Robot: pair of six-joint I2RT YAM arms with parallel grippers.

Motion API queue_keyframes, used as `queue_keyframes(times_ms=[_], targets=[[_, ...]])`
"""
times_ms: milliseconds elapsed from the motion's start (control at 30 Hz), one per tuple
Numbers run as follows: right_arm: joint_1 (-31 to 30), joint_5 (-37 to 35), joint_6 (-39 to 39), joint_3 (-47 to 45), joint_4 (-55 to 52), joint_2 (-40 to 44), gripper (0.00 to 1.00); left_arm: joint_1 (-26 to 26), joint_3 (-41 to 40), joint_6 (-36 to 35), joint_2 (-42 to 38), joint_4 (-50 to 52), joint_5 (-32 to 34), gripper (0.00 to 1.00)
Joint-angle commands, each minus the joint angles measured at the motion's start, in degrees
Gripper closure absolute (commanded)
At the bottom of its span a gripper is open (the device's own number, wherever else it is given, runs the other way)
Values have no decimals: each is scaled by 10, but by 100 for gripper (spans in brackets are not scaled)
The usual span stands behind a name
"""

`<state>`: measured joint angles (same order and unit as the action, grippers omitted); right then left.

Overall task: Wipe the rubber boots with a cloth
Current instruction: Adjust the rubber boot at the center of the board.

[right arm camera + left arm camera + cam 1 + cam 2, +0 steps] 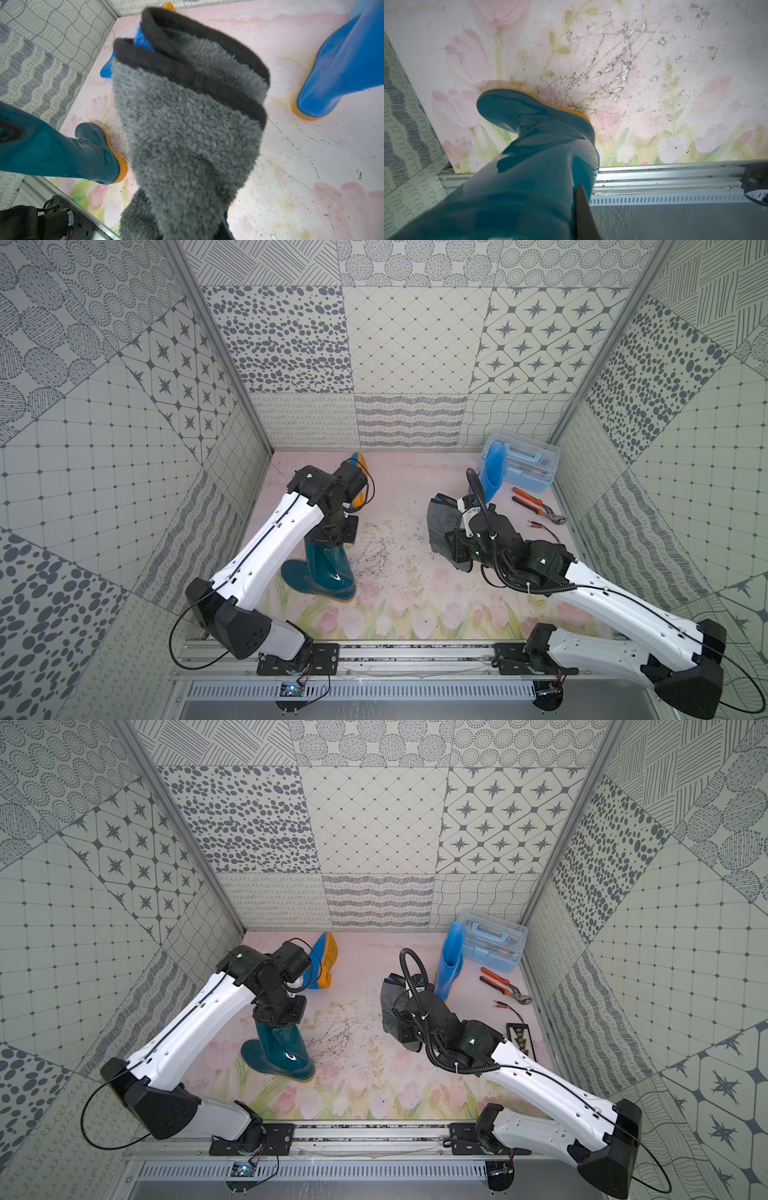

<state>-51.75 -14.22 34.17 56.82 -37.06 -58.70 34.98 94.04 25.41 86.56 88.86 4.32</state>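
Left gripper (332, 536): closed on the cuff of the teal boot (328, 572); in the left wrist view we see one finger (583, 207) lying against the outside of the shaft.
Right gripper (455, 516): clamped on the cloth (187, 124), which hangs bunched from it with the grey pile outward and a slip of blue reverse at the fold; the fabric hides the fingertips.
Teal boot: our landmark; its sole is down at the table (415, 497) and its shaft is tilted. We cannot tell whether the sole rests flat.
Cloth position: well apart from the teal boot, to its right, touching no boot.
Upright blue boot (492, 472): farther right and farther back than the teal boot.
Tipped blue boot (324, 961): behind the teal boot, on its side, orange sole showing.
Progress: we judge the wipe prepared but not begun, with the boot steadied, the cloth in hand and no contact. The teal boot gleams, yet we cannot tell whether it has been wiped. All three boots appear left to do.
Toolbox (528, 466): clear, lid closed, far right and back from the teal boot, just behind the upright blue boot. On the lid we see a blue handle and, inside, orange-handled tools too small to name.
Boot shafts: nothing shows in the upright blue boot's mouth; the gripper covers the teal boot's.
Pliers (536, 506): outside the toolbox, on the table, right of the teal boot beyond the cloth.
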Motion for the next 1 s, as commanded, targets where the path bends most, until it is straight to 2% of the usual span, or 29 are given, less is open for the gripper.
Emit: queue_keyframes(times_ms=[0,200,400,600,800,833,967], targets=[[1,-13,12,-11,-1,35,100,71,26,-3,80,-56,-24,100],[1,-22,6,-51,-16,116,100,130,31,27,142,-206,-103,100],[0,-24,5,-85,-41,198,100,152,9,66,198,-323,-155,100],[0,-44,12,-87,-90,230,100,178,2,95,269,-399,-207,100],[1,-50,19,-95,-107,237,100,195,15,104,329,-433,-230,100],[1,-50,21,-97,-109,237,100,195,17,104,335,-432,-228,97],[0,-61,30,-104,-125,239,100,196,21,94,337,-420,-211,74]])
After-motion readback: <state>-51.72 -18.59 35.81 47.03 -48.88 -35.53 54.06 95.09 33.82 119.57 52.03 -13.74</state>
